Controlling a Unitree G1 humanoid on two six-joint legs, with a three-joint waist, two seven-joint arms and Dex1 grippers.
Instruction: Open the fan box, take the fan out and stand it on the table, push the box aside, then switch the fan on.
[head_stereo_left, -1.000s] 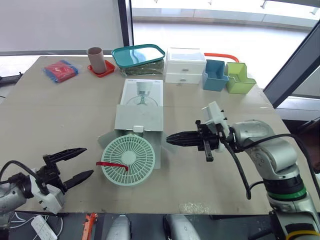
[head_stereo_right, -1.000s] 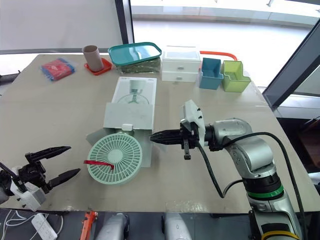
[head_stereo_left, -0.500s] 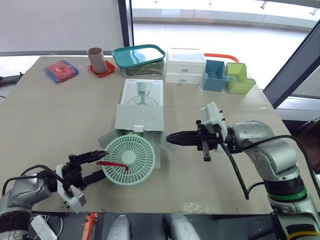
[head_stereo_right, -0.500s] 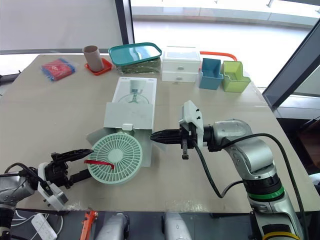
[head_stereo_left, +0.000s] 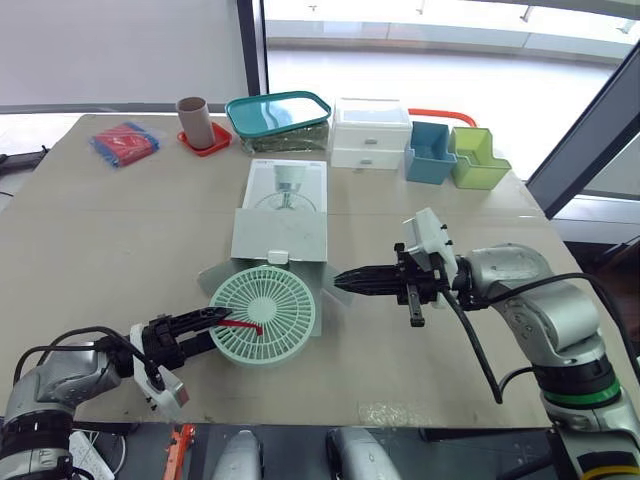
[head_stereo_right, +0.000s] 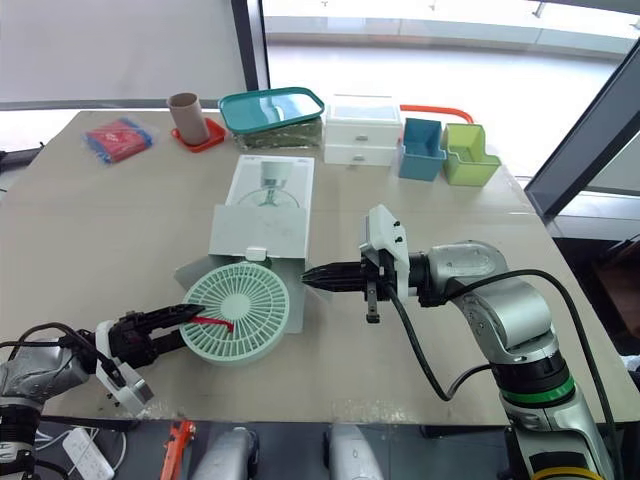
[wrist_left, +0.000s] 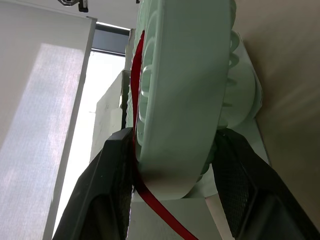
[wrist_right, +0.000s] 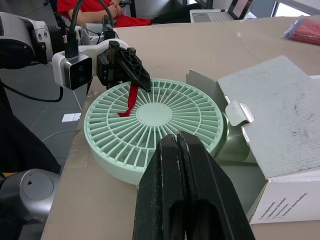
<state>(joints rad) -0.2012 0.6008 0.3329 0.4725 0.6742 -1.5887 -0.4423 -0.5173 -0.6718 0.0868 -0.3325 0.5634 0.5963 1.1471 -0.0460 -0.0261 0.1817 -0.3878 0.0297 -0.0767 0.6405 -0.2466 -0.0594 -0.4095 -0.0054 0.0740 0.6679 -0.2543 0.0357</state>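
Fan (head_stereo_left: 262, 318) lies face-up at lower centre, on the surface (head_stereo_left: 120, 230) by the open flap of the box (head_stereo_left: 280, 218). Left pincer (head_stereo_left: 215, 324) is pinching the fan's rim, one finger either side, probably to pull it clear of the box. Right pincer (head_stereo_left: 342, 283) is pressed together and hovers right of the flap, likely clear of the pull.
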